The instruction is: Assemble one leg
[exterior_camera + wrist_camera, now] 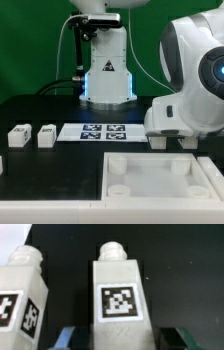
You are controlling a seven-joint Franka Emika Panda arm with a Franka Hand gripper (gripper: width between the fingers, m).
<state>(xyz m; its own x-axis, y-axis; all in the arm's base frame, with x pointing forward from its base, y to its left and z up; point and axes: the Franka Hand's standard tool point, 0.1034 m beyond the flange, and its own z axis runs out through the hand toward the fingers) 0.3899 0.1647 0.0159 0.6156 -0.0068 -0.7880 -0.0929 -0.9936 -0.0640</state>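
In the wrist view a white leg with a black-and-white tag on its face lies between my gripper's two fingers. The jaws are closed on the leg, with a dark pad on each side of it. A second leg alike lies right beside it. In the exterior view my gripper is low over the black table at the exterior view's right, just behind the large white piece, and hides all but the lower ends of both of these legs. Two more legs stand at the exterior view's left.
The large flat white piece with round corner sockets lies at the front. The marker board lies in the middle of the table. The arm's base stands at the back.
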